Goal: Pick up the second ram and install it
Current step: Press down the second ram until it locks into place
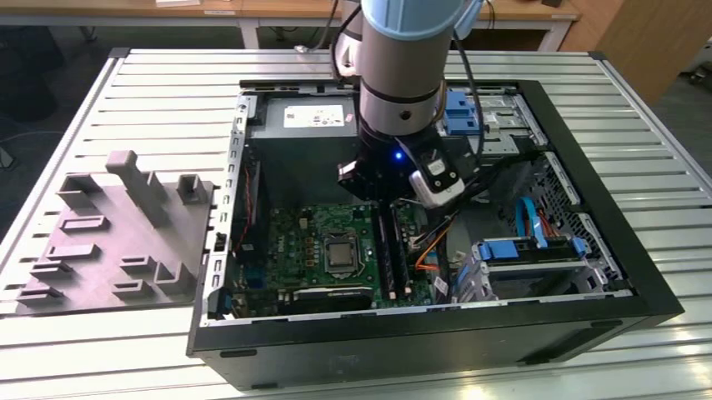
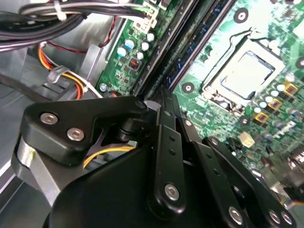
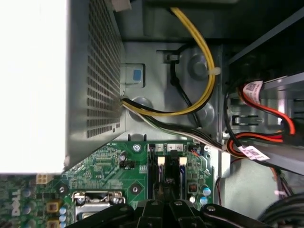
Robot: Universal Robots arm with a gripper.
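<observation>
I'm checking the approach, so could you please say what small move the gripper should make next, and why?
Probably a short, straight rise: the gripper's closed fingers are already down at the black memory slots on the motherboard, seemingly in line with them.

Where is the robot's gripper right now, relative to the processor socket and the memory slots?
In the exterior view the gripper is inside the open computer case, over the black memory slots, just to the exterior view's right of the processor socket.

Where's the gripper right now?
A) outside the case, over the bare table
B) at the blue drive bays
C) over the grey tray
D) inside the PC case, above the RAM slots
D: the gripper hangs inside the open case, directly above the black RAM slots beside the CPU socket.
</observation>
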